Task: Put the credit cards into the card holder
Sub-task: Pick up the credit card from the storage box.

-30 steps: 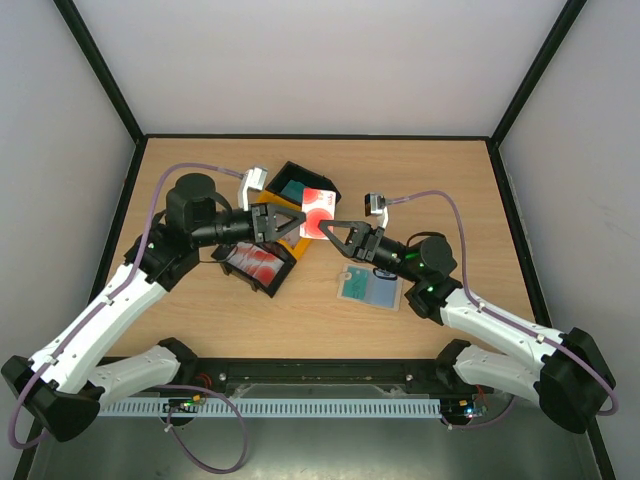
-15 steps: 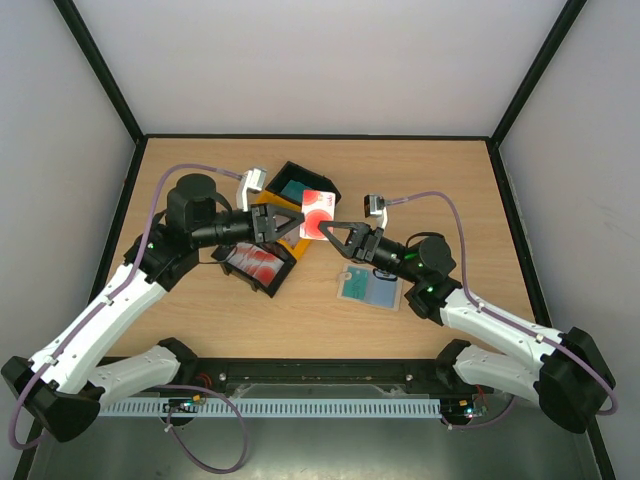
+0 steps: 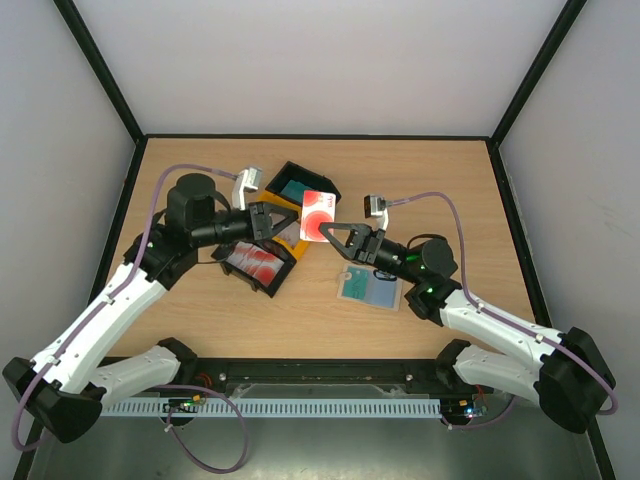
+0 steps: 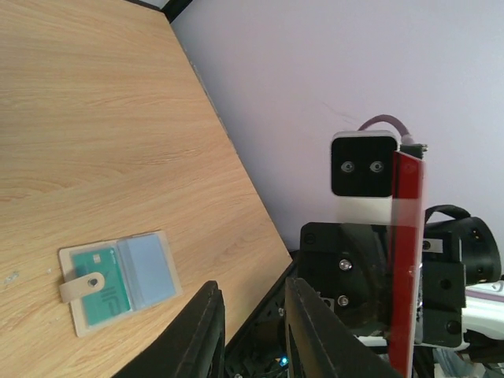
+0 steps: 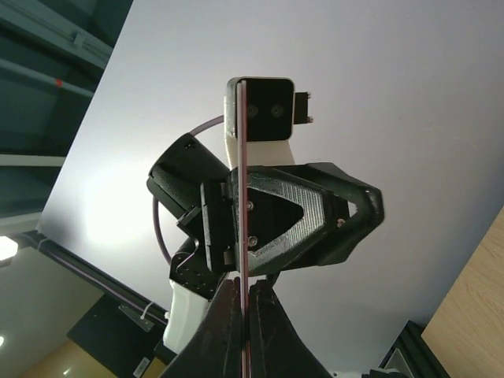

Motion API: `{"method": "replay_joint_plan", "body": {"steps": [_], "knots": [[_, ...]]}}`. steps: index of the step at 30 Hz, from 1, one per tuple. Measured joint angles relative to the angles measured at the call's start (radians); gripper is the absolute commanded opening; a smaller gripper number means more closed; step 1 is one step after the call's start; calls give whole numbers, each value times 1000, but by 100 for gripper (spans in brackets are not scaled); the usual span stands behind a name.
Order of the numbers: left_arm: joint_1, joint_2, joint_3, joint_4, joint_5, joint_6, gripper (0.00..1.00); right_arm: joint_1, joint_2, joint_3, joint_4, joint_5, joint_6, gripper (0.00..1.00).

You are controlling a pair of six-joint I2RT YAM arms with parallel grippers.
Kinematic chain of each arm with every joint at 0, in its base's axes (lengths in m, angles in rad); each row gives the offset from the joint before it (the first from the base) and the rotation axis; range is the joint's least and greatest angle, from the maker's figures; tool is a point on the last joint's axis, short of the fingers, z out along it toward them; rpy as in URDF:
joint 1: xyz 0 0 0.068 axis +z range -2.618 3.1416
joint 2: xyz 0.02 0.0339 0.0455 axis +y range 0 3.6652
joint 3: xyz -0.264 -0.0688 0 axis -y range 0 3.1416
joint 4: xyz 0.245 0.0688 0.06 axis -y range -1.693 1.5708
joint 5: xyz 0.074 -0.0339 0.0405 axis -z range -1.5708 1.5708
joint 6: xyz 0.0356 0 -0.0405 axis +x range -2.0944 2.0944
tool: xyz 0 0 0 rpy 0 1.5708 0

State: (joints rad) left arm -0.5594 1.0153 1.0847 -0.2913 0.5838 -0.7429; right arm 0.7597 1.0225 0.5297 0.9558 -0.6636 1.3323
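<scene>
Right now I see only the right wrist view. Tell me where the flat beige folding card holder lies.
Observer: The beige folding card holder lies open on the wooden table, on the arm-base side of the right gripper.
Operator: Say what its pockets hold.
Observer: One holds a teal card; the blue-grey pocket beside it looks empty.
Operator: Report the left gripper.
Observer: The left gripper is open and empty, its fingers not around the thin red-and-white plastic card that the right gripper pinches.

Bright, even, diffuse light, soft faint shadows on the table [image 3: 300, 325], a white glare patch on the wall [image 5: 102, 213].
</scene>
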Motion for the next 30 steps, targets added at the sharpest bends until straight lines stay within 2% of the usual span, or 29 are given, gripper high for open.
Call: {"method": "replay_joint_plan", "body": {"steps": [5, 9, 12, 18, 23, 30], "knots": [[0, 0, -6, -7, 0, 0, 28, 0, 5, 0, 16, -11, 0, 2], [0, -5, -6, -13, -23, 1, 41, 0, 12, 0, 7, -8, -8, 2], [2, -24, -5, -15, -47, -3, 47, 0, 12, 0, -16, 0, -21, 2], [4, -53, -5, 4, -45, -12, 51, 0, 13, 0, -43, 9, -32, 2], [4, -52, -13, 43, -17, -23, 49, 0, 16, 0, -46, 8, -34, 2], [4, -31, -32, 63, 20, -21, 29, 0, 23, 0, -45, 7, -35, 2]]}}
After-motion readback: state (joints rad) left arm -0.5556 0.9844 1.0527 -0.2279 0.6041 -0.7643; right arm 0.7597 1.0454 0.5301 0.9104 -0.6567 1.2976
